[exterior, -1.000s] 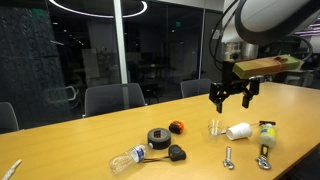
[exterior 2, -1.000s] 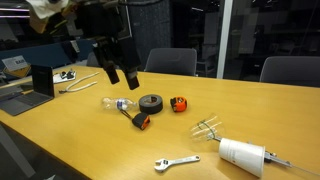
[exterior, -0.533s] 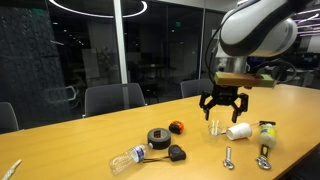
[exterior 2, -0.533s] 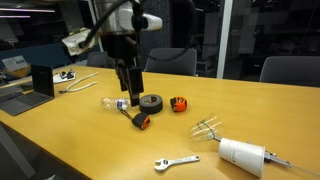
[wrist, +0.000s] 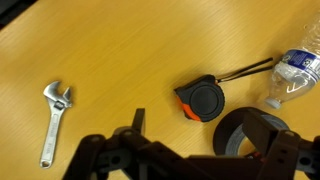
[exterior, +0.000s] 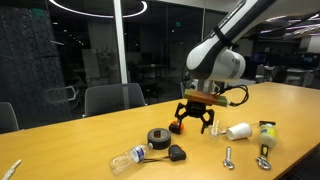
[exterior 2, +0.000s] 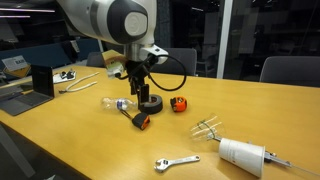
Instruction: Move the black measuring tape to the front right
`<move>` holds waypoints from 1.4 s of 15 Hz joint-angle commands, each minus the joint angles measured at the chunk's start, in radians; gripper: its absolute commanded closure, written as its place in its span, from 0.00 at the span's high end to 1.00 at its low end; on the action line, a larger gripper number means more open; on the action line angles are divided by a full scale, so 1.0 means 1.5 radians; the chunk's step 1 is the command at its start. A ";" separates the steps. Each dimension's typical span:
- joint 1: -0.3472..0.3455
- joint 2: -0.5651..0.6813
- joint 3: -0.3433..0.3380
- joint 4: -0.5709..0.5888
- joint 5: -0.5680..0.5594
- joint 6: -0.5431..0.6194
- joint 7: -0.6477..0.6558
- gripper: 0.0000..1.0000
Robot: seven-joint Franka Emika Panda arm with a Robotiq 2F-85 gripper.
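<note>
The black measuring tape [exterior: 176, 152] is a small rounded black casing lying on the wooden table in front of the black ring-shaped roll [exterior: 157, 137]. It also shows in an exterior view [exterior 2: 140, 120] and in the wrist view [wrist: 200, 100], where an orange edge and a thin cord show. My gripper [exterior: 196, 123] is open and empty, some way above the table beside the small orange-and-black object [exterior: 177, 127] and the roll. In an exterior view the gripper [exterior 2: 143, 94] hangs just above the roll [exterior 2: 151, 104]. In the wrist view the open fingers [wrist: 200, 138] frame the black measuring tape.
A clear plastic bottle [exterior: 128, 158] lies past the roll. A white cylinder [exterior: 238, 131], a wrench [exterior: 229, 156] and small tools [exterior: 265, 140] lie on the other side. The wrench also shows in the wrist view [wrist: 55, 118]. Chairs stand behind the table; a laptop [exterior 2: 30, 88] sits at one end.
The arm has swung across the table and come down, from high above the white cylinder to lower down near the roll and the orange-and-black object. The objects have not moved.
</note>
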 commanded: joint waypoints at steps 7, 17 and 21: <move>0.051 0.244 -0.021 0.188 0.000 0.009 -0.117 1.00; 0.043 0.298 -0.019 0.213 0.012 0.016 -0.269 1.00; 0.039 0.311 -0.015 0.216 0.021 0.012 -0.303 1.00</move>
